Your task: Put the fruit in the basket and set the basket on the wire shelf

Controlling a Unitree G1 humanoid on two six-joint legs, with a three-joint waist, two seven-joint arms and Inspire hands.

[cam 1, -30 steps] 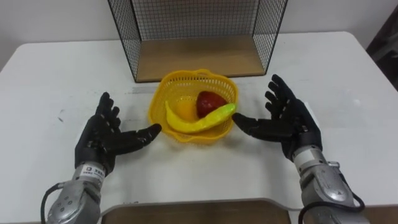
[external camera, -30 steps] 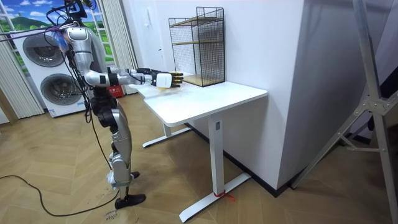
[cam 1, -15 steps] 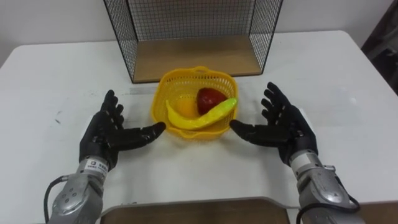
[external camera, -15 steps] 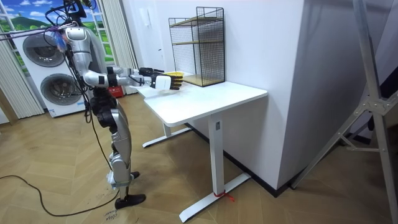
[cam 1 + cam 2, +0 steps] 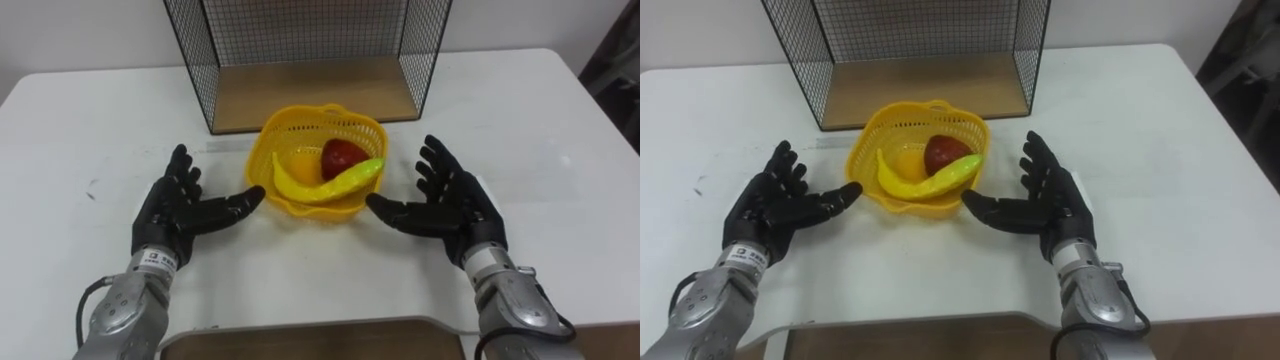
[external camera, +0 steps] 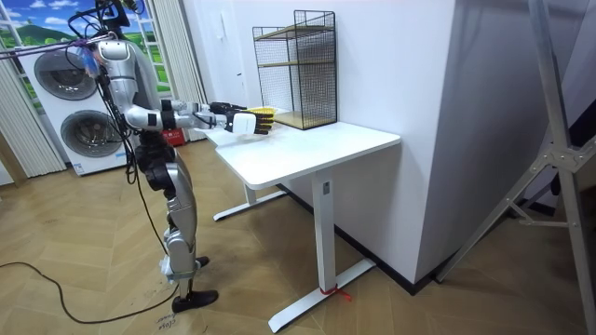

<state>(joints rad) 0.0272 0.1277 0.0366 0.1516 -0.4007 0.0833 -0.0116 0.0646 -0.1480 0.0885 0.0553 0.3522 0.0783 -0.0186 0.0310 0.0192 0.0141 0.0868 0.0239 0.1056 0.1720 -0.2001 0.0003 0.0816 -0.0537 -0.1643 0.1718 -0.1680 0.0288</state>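
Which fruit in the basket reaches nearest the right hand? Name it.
The banana: its greenish tip reaches the basket rim beside the right hand; the red apple and orange fruit sit deeper inside.

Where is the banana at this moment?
In the left eye view, the banana lies in the yellow basket beside the red apple, between the left hand and right hand.

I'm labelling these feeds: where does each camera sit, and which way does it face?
Left eye view: on the head, looking down at the yellow basket on the white table; left hand and right hand, open.
Right eye view: beside it; shares that scene.
Room view: across the room, facing the standing robot, table, wire shelf.
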